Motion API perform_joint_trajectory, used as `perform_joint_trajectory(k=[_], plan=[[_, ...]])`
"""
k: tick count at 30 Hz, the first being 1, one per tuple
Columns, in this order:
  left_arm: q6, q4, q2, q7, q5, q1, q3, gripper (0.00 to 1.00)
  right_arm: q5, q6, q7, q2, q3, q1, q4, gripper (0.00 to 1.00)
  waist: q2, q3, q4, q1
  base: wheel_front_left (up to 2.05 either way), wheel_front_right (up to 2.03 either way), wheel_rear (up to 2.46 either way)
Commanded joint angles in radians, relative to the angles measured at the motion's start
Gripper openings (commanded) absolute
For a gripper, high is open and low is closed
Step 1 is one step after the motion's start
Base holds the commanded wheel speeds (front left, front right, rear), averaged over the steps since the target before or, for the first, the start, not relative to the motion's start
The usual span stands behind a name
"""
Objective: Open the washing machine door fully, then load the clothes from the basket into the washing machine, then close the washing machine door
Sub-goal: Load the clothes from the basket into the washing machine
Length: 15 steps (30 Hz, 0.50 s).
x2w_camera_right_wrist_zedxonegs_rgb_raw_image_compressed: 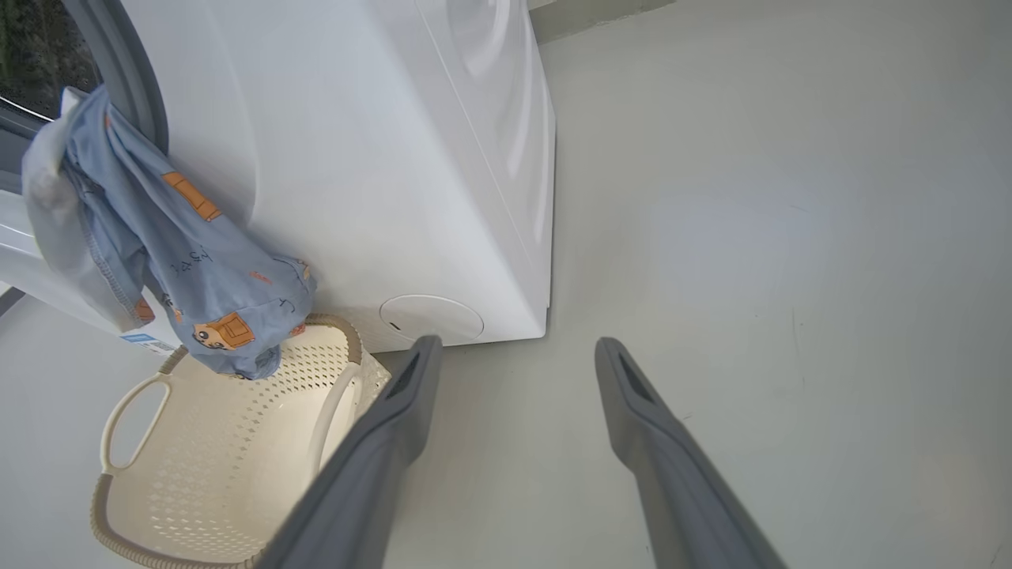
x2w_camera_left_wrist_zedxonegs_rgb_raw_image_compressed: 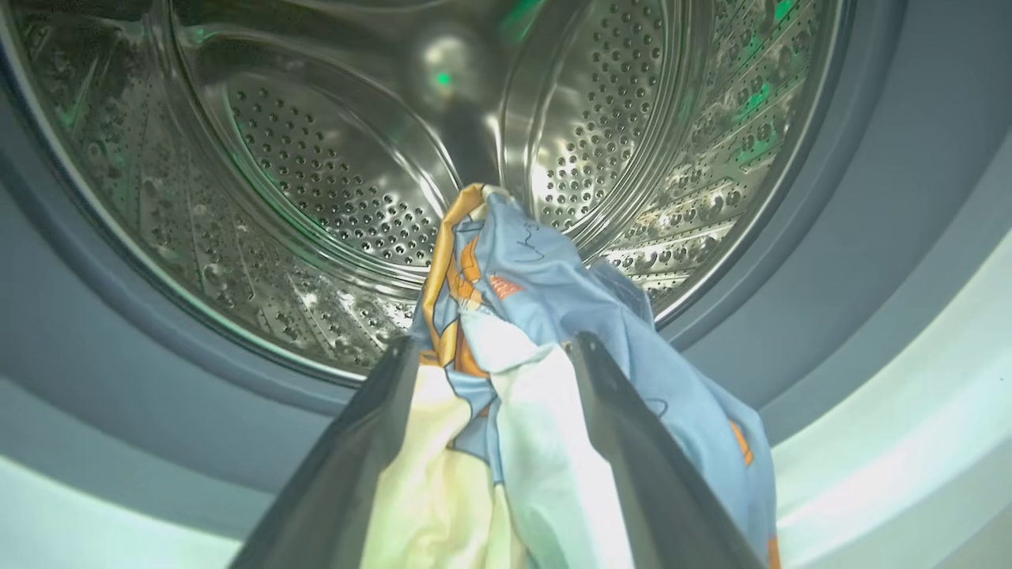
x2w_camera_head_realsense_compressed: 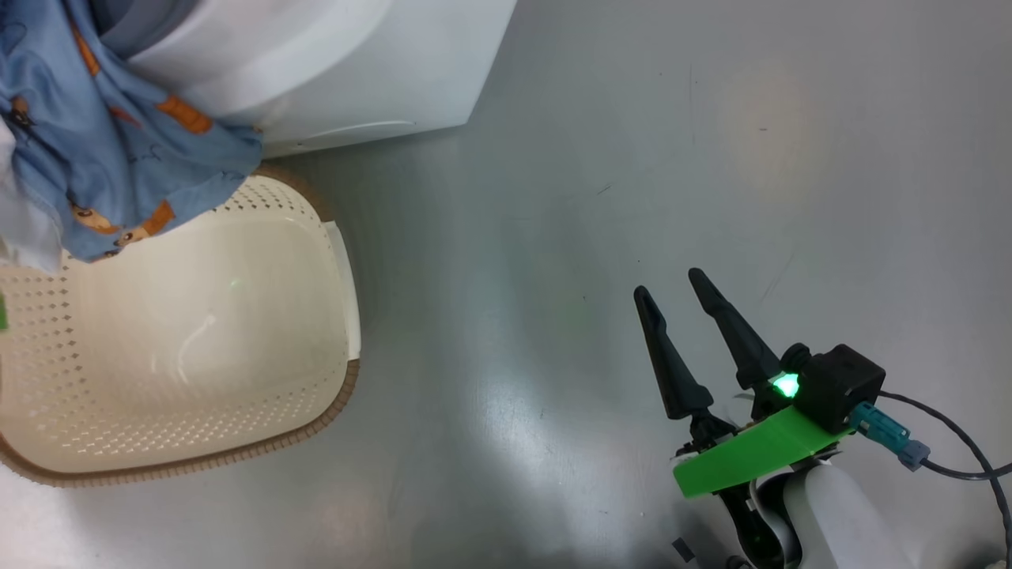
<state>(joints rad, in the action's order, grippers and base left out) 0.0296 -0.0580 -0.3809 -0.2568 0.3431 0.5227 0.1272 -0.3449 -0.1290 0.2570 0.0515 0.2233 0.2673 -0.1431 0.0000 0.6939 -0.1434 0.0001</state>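
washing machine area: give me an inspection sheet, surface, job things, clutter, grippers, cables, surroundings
surface: grey glossy floor, faint scuffs
job's things: washing machine open, steel drum showing; clothes hang from its opening down to the basket rim; basket inside seen bare
clutter: nothing seen
grippers: left gripper open at the drum mouth, clothes bunched between its fingers; right gripper open above floor, holding nothing
cables: dark cable behind right wrist
surroundings: nothing seen

the right gripper (x2w_camera_right_wrist_zedxonegs_rgb_raw_image_compressed: 518, 348) holds its 2 fingers spread over bare floor (x2w_camera_right_wrist_zedxonegs_rgb_raw_image_compressed: 791, 237) at the bottom. the washing machine (x2w_camera_right_wrist_zedxonegs_rgb_raw_image_compressed: 356, 158) fills the upper left; the clothes (x2w_camera_right_wrist_zedxonegs_rgb_raw_image_compressed: 182, 269) hang down its front, seemingly touching the rim of the basket (x2w_camera_right_wrist_zedxonegs_rgb_raw_image_compressed: 205, 482) at lower left.
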Motion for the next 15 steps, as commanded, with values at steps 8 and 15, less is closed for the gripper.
perform_joint_trajectory(k=[8,15], plan=[[-0.012,0.053,0.008,-0.005,-0.005,-0.178,0.099,1.0,0.019,-0.002,0.005,-0.001,0.023,-0.008,0.013,1.0,0.0,-0.003,0.003,-0.0001,0.0,0.0,0.0],[-0.001,0.04,0.056,-0.005,-0.019,-0.262,0.112,1.0,0.023,-0.002,0.005,-0.001,0.023,-0.006,0.012,1.0,0.0,-0.004,0.007,-0.0001,0.0,0.0,0.0]])
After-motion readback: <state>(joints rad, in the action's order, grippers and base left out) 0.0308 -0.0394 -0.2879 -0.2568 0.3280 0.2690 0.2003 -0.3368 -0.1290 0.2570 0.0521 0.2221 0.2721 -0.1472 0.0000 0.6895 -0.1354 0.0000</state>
